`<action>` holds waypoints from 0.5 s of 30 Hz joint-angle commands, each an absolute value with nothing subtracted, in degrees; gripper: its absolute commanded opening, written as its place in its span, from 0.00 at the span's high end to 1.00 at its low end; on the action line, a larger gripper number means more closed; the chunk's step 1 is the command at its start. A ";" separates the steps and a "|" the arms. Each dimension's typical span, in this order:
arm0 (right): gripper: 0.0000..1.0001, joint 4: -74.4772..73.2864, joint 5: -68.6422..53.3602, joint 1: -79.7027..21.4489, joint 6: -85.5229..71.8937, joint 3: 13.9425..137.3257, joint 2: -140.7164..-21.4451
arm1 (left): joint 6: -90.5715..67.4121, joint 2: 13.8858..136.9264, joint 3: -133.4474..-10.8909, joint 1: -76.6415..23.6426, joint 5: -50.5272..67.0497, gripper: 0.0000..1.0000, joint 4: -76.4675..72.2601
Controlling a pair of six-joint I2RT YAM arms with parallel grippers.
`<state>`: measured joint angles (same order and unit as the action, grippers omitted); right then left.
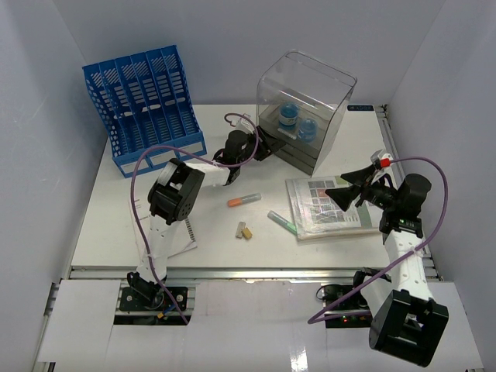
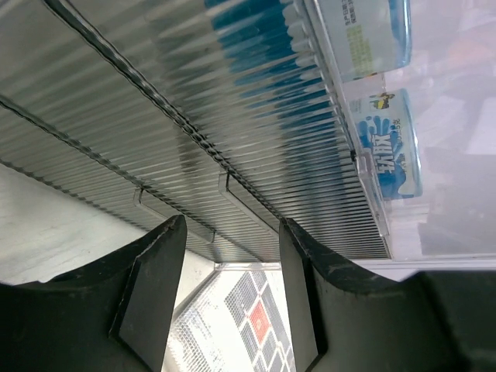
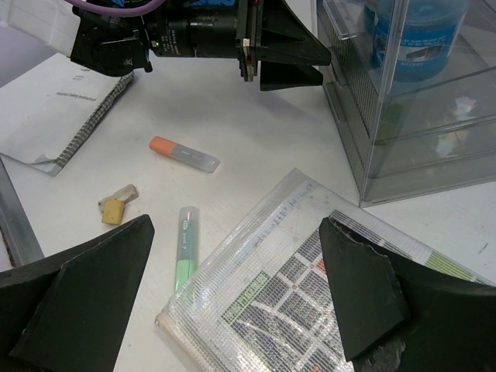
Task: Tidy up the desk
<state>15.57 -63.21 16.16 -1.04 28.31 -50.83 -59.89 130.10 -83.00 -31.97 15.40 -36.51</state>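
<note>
The desk (image 1: 108, 209) was a broad, flat white tabletop that filled the space between the pale walls. An aluminium rail ran along its near edge, just ahead of the two arm bases. At its far left corner stood a blue slotted file rack (image 1: 143, 101), and at the far middle a clear plastic drawer box (image 1: 306, 85) with two blue-labelled containers (image 1: 288, 115) inside its upper part. Out on the open surface near the centre lay an orange highlighter (image 1: 243, 200). A green highlighter (image 1: 282, 222) lay a little to its right, and two small beige pieces (image 1: 245, 231) sat side by side between them and nearer the rail. A mesh pouch (image 1: 329, 205) holding printed sheets lay flat on the right, close beside the green highlighter. A spiral-bound notepad (image 3: 46, 124) lay on the left, partly under the left arm. The left gripper (image 2: 232, 225) was up against the ribbed front of the drawer box, its fingers apart with a small handle lip showing in the gap. Whether they touched that lip could not be told. The right gripper (image 3: 236, 223) hovered above the pouch with its fingers spread wide, holding nothing.
</note>
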 commanded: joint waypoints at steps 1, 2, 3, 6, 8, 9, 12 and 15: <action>0.06 18.60 -64.60 16.76 -0.26 28.14 -50.38 | -62.16 129.82 -84.08 -31.82 16.06 0.41 -38.64; 0.06 18.63 -64.64 16.90 -0.30 28.09 -50.28 | -62.66 130.17 -84.38 -31.78 16.00 0.42 -38.67; 0.06 18.64 -64.69 17.06 -0.36 28.03 -50.18 | -63.14 130.55 -84.81 -31.73 15.97 0.44 -38.63; 0.06 18.87 -64.82 17.51 -0.59 27.86 -49.94 | -64.40 131.75 -86.53 -31.73 15.65 0.53 -37.77; 0.06 19.01 -64.95 17.79 -0.80 27.75 -49.72 | -65.28 132.59 -87.44 -31.64 15.57 0.60 -37.44; 0.06 19.15 -64.95 18.00 -0.87 27.61 -49.58 | -65.62 132.86 -87.85 -31.64 15.64 0.62 -37.44; 0.06 19.50 -65.28 18.26 -1.21 27.35 -49.47 | -65.83 132.90 -88.00 -31.55 15.73 0.66 -37.26; 0.06 19.51 -65.23 18.49 -1.32 27.25 -49.28 | -65.83 131.89 -86.56 -31.53 16.13 0.71 -38.08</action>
<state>16.87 -63.98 17.97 -1.13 28.14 -50.10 -65.45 132.99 -86.37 -31.81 16.44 -38.14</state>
